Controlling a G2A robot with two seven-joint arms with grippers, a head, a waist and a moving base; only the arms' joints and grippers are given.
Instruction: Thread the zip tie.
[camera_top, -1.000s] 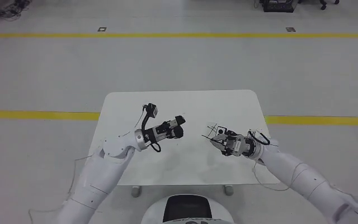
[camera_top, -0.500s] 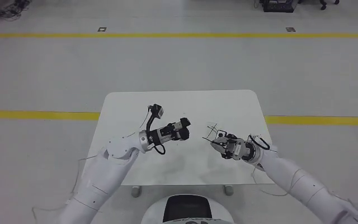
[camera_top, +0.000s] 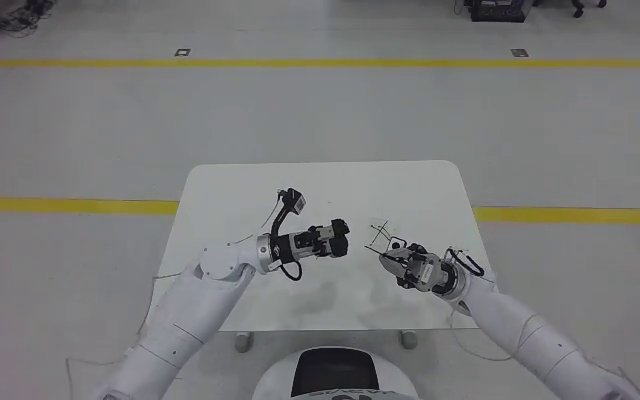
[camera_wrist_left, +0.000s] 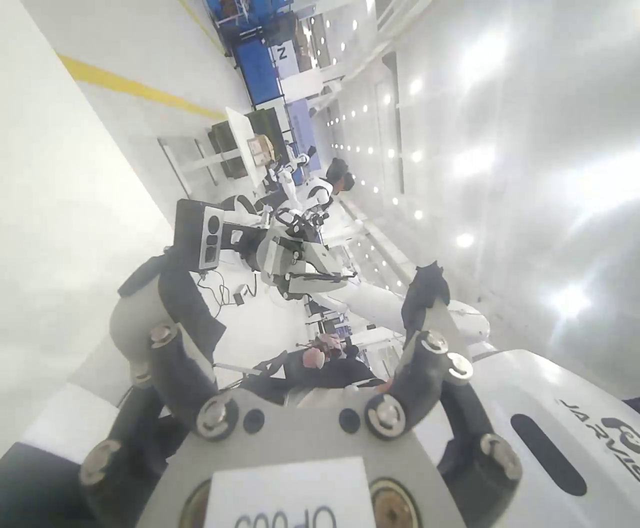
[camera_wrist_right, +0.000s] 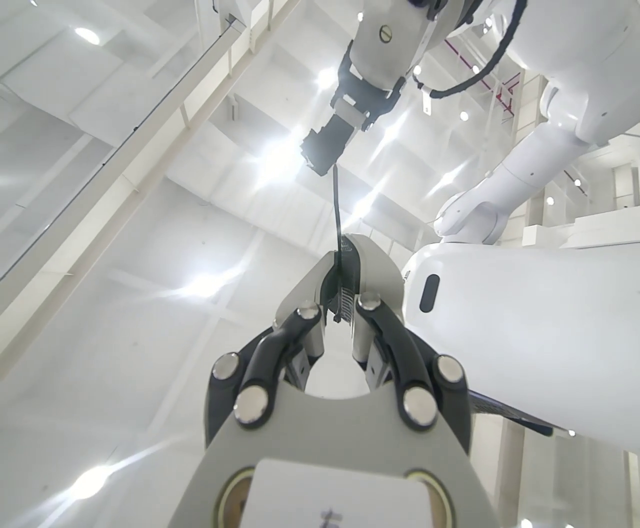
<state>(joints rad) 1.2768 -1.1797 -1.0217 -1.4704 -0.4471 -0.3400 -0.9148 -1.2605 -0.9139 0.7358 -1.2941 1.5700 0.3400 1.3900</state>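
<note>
White table (camera_top: 400, 185) on grey floor crossed by yellow lines. Near table centre, left gripper (camera_top: 344, 238) with fingers spread wide apart, facing 3 o'clock. At 4 o'clock, right gripper (camera_top: 386, 256) clamped on black zip tie (camera_wrist_right: 336, 215), strap aimed at left gripper.

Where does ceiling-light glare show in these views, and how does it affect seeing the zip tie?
Right wrist view: ceiling lamps flare into starbursts, so the zip tie held in the right gripper reads as a thin dark silhouette. Left wrist view: lamp glare spreads a pale haze overhead. Top view: even light on the table, no glare.
</note>
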